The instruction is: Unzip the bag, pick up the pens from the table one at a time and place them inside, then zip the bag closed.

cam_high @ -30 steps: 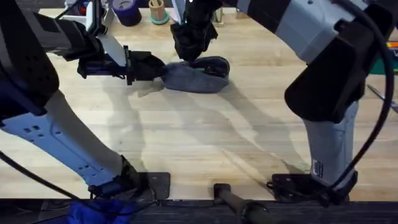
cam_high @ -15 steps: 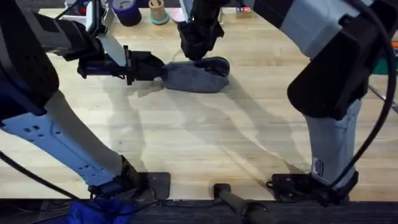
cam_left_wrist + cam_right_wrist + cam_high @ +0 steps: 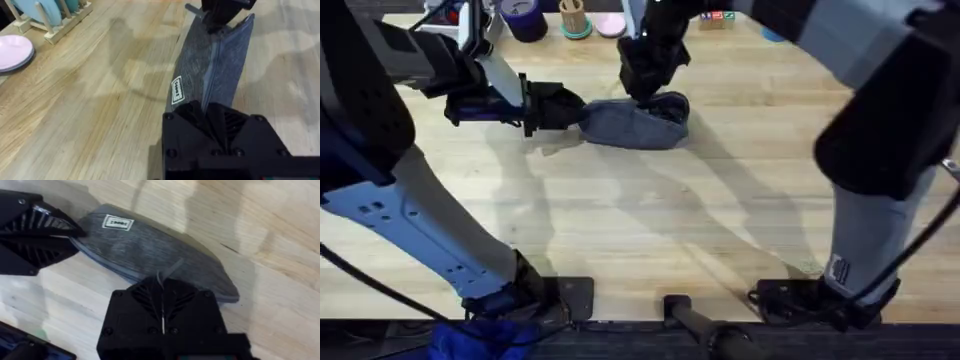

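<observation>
Two arms rise from their bases near us and reach far across the worktop (image 3: 650,230). We see the left gripper (image 3: 570,108) stretched level, its jaws clamped on the left end of the bag (image 3: 635,122), which lies flat toward the far edge. The right gripper (image 3: 650,82) points down over the bag's middle, jaws pinched together on its zipper pull (image 3: 167,271).

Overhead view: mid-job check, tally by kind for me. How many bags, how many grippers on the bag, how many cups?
bag: 1
grippers on the bag: 2 (left gripper, right gripper)
dark blue cup: 1
brown cup: 1
light blue cup: 1
Total: 6
</observation>
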